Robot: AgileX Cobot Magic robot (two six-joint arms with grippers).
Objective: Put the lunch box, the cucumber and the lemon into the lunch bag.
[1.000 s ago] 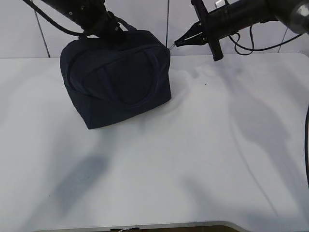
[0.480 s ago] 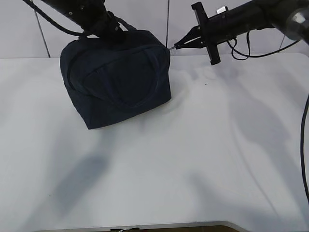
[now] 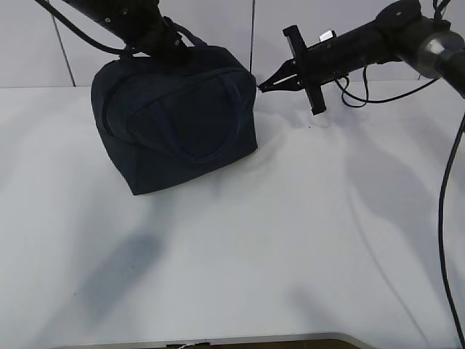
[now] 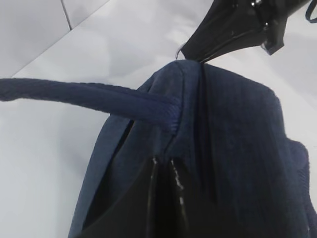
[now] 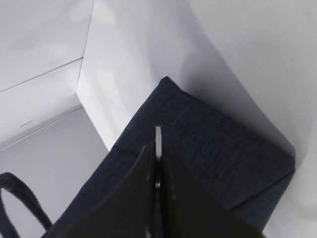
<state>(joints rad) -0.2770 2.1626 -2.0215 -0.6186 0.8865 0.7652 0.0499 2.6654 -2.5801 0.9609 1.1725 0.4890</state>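
Your lunch bag (image 3: 174, 120) sat zipped near the back left of the table (image 3: 305, 240), and the lunch box, cucumber and lemon appeared in none of the views, so I judged them to be inside and the closing of the zipper to be the step in hand. Your left gripper (image 4: 163, 171) had its jaws pressed together on the bag's top fabric beside one loop handle (image 4: 89, 99), steadying that end. Your right gripper (image 3: 263, 88) was at the bag's upper right corner, jaws pinched tight on a thin silvery piece (image 5: 158, 141); it looked like the zipper pull, though the wrist view was too close to be sure. If the track had reached its end, your next move called for letting go with the right jaws first, then the left, and lifting both clear without dragging the bag.
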